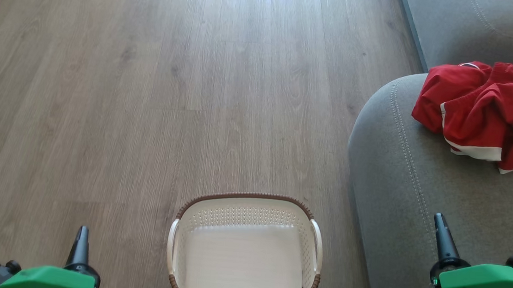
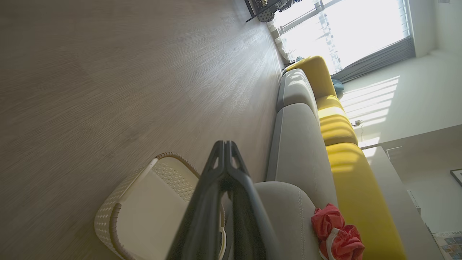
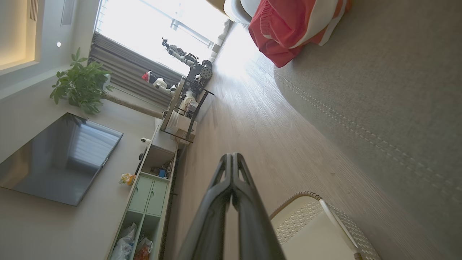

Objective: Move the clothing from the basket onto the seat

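Left hand [image 1: 83,231]: low on the left, above bare wood floor [image 1: 127,81]. Fingers pressed together, nothing between them; the left wrist view shows the tips meeting.

The floor is wide and open to the left of the basket [image 1: 247,195] and beyond it.

The basket is at bottom centre, upright on the floor, with its brown rim intact all round. Its whole white bottom is in plain sight. The perforated walls are visible from inside. The right handle [image 1: 317,240] sits near the rounded edge of the sofa [image 1: 400,198]. A thin strip of floor lies between them, so they are not touching.

Right hand [image 1: 439,219]: above the sofa cushion, just right of the double stitching [image 1: 414,176]. Fingers closed tip to tip, holding nothing; the right wrist view agrees.

Clothing [image 1: 482,108]: a crumpled red heap with white trim and some lettering. It lies on the far end of the sofa cushion, well ahead of the right hand and well apart from the basket. Its left side sits close to the cushion's rounded edge, and its top laps over the gap to the next cushion.
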`<state>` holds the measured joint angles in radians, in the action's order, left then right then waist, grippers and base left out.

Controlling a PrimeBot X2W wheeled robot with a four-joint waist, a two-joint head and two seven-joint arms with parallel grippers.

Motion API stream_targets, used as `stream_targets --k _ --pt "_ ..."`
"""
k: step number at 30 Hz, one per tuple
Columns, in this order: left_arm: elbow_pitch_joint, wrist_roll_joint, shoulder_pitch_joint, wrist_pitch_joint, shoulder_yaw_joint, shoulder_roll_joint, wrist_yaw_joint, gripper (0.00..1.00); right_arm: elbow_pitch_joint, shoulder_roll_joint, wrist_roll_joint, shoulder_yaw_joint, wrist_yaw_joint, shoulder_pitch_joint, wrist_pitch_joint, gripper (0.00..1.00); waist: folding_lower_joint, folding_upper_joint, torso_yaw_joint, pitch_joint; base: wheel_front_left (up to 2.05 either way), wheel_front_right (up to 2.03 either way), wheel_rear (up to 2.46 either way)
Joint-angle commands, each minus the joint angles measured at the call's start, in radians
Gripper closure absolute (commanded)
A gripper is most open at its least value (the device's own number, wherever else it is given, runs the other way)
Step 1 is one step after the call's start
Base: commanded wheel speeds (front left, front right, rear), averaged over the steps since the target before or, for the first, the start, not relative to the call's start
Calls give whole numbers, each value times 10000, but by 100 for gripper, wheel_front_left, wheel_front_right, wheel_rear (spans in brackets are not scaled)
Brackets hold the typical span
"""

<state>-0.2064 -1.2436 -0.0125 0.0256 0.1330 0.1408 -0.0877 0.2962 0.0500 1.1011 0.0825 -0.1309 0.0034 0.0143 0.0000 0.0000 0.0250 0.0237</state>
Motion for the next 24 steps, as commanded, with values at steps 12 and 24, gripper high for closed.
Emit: stream_targets --k 12,24 --pt "407 -1090 683 -348 -916 -162 425 100 -340 131 1545 -70 1 -826 -319 100 0 0 -68 -55 0 0 0" --pt "451 -2103 853 -685 -1450 -396 763 100 -343 185 2980 -46 1 -1018 -583 100 0 0 -139 -112 0 0 0"
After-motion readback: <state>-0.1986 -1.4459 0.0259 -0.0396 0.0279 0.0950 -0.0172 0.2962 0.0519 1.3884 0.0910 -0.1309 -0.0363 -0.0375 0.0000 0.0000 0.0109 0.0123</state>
